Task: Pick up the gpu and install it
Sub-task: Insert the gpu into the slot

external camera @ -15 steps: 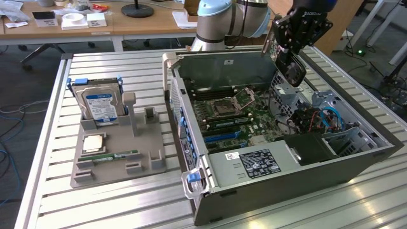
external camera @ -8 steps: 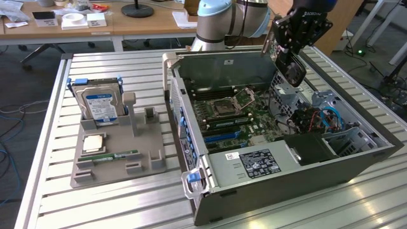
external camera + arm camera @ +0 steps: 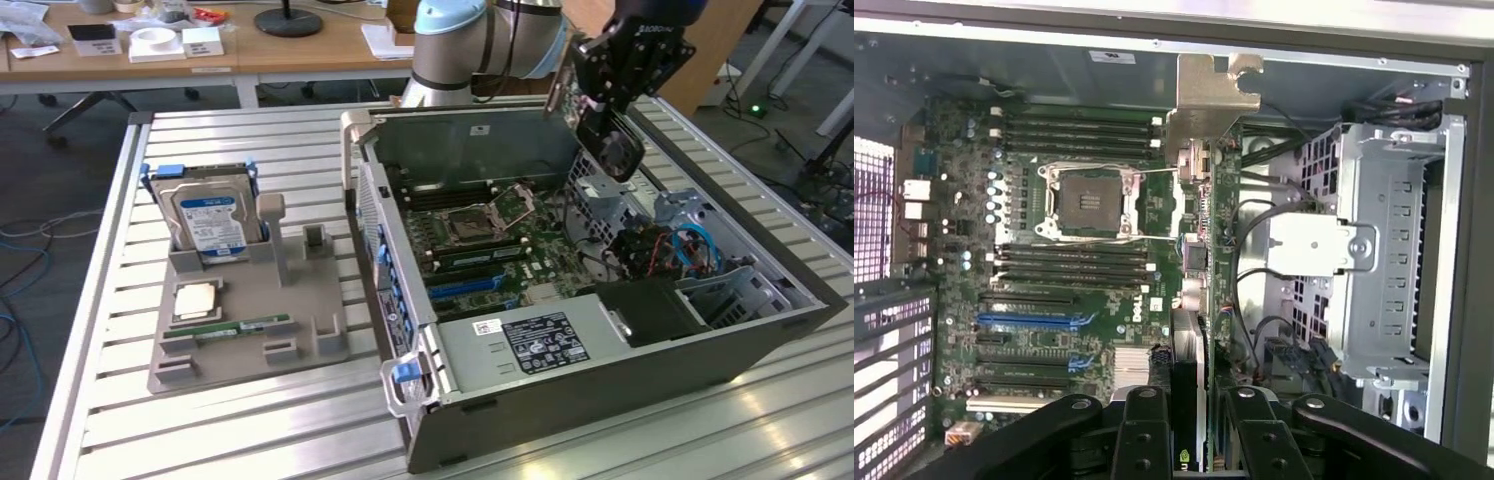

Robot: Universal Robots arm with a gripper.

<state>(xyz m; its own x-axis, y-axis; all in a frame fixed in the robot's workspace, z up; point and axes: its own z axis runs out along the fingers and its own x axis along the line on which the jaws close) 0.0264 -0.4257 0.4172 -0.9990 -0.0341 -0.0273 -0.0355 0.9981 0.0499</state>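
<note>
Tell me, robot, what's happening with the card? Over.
Fingers shut on card. Card hanging over open computer, not plugged in yet. Cables sit aside.

Robotics lab: office desks [image 3: 254, 52], aluminium workbench [image 3: 267, 430]

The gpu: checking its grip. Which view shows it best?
Wrist view: the gpu sits edge-on between the jaws, metal bracket at its far end. The exterior view shows it as a dark card hanging above the open case.
</note>
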